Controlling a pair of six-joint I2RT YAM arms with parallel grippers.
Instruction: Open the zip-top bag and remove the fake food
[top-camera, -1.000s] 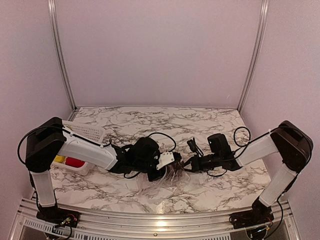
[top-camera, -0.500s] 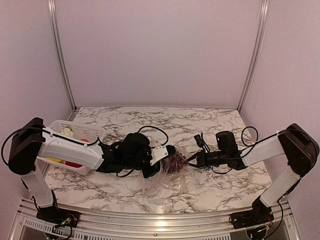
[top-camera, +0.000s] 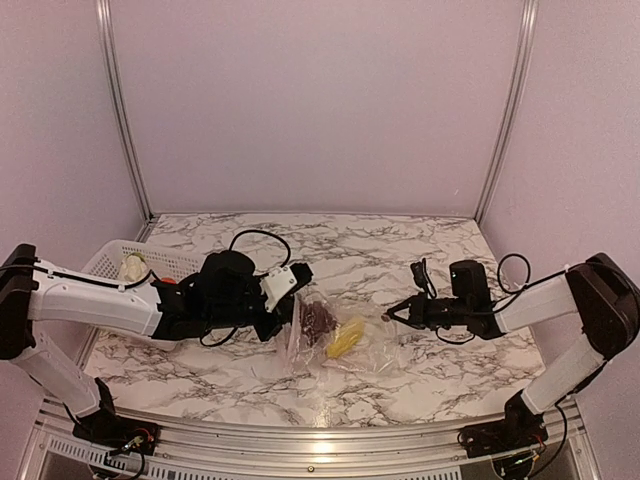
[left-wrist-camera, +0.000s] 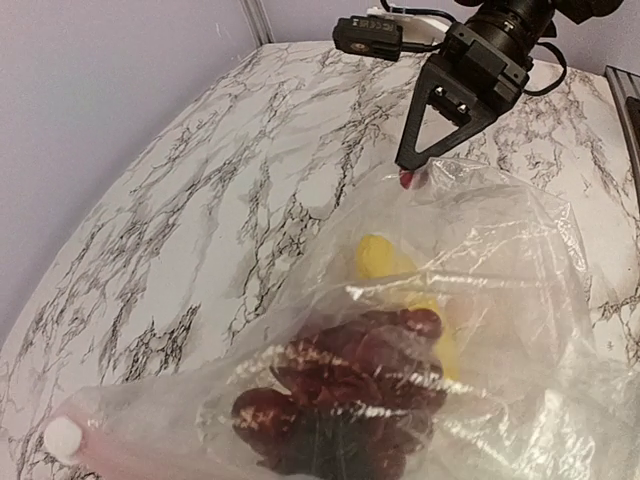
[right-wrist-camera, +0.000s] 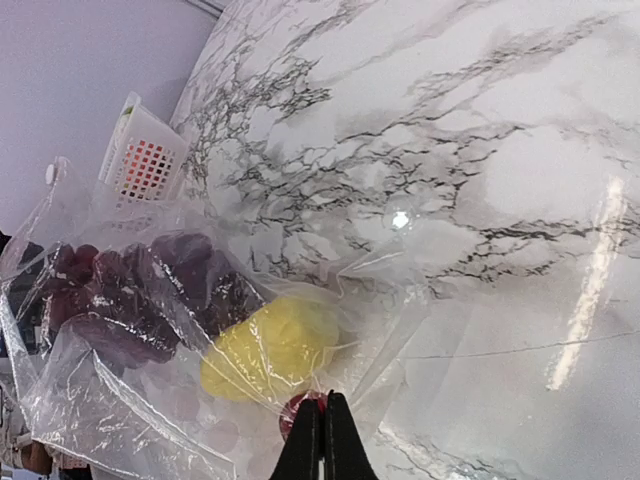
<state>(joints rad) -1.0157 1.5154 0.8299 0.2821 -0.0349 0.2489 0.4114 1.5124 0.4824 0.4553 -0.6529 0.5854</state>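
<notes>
A marble-patterned table (top-camera: 420, 250) stands enclosed by pale lilac walls (top-camera: 320, 100) and aluminium posts (top-camera: 118, 110), with two robot arms reaching in from either side toward its middle. Between them the clear zip-top bag (top-camera: 365, 345) lies crumpled on the tabletop near the front centre, its zip edge raised toward the left arm. Inside the bag a dark purple grape bunch (top-camera: 318, 322) touches a yellow piece (top-camera: 347, 338). The left wrist view shows the grapes nearer the zip strip and the yellow piece deeper in. A white slider (left-wrist-camera: 62, 438) sits at one end of the pinkish zip strip. The right gripper (top-camera: 392, 314) has its fingers pressed together on the film at the bag's opposite end, where a small red piece (right-wrist-camera: 300, 412) shows just at the tips. The left gripper (top-camera: 288, 300) sits right at the zip edge. Its fingers fall outside its own camera's frame and read only as a dark shape from above, but it grips the bag there. At the table's left edge a white mesh basket (top-camera: 172, 258) holds a white cauliflower (top-camera: 130, 267). Something red beside it is mostly hidden by the left arm, and the rest of the basket's contents cannot be made out.
</notes>
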